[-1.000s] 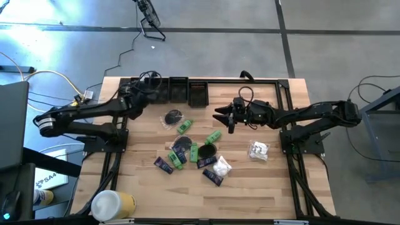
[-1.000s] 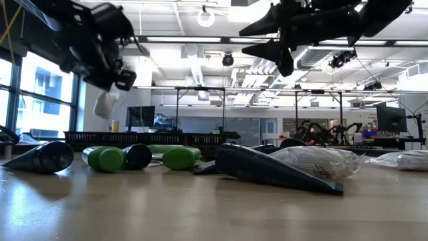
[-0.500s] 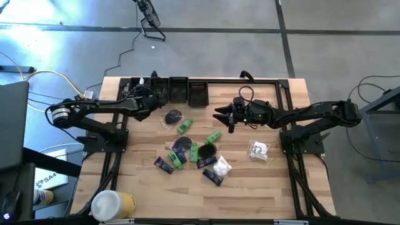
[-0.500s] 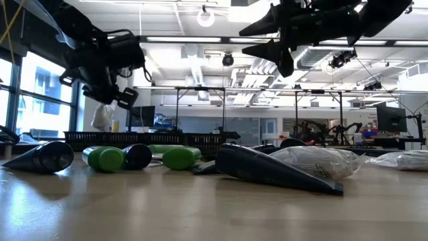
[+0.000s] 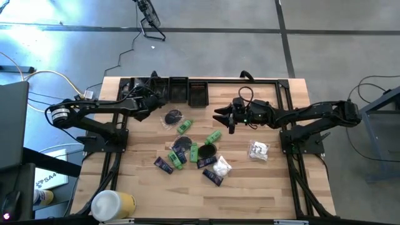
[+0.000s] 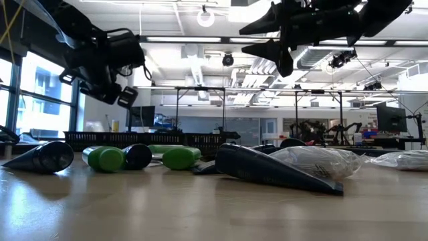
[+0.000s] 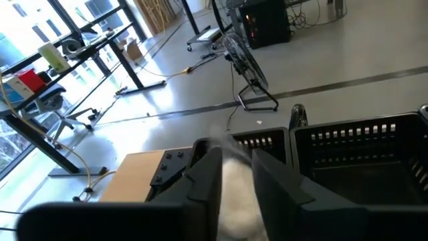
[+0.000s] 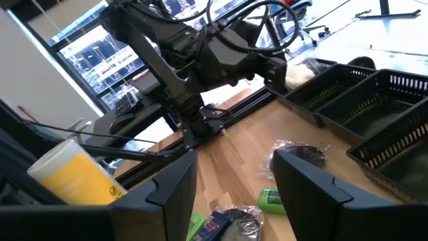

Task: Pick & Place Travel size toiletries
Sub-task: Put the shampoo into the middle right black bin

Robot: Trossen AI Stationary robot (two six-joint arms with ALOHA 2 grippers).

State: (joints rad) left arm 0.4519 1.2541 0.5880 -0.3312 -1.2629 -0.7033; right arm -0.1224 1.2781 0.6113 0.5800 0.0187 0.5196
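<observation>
My left gripper (image 5: 152, 87) hangs over the black baskets (image 5: 178, 89) at the table's far edge. In the left wrist view its fingers (image 7: 204, 177) stand slightly apart, with a blurred white packet (image 7: 234, 194) in the gap. The right wrist view shows that packet (image 8: 301, 67) at the gripper's tip. Green bottles (image 5: 183, 127), black discs (image 5: 172, 117), dark sachets (image 5: 164, 165) and white packets (image 5: 257, 150) lie on the tabletop mid-table. My right gripper (image 5: 220, 116) waits open above them, holding nothing. My left gripper has its two fingers on either side of the white packet (image 7: 235, 201), over a basket and pointing slightly downward toward the far edge. The packet is blurred, and I cannot tell whether the fingers touch it.
A large white-and-yellow cylinder (image 5: 112, 204) lies at the table's near left corner. A black frame rail (image 5: 250, 80) runs along the far edge beside the baskets. Bare wood (image 5: 262, 187) lies at the near right.
My left gripper has barely moved, still over the baskets at the far edge. The white packet hung below its fingers in the low view half a second ago; it now shows lower, just above the basket rim.
</observation>
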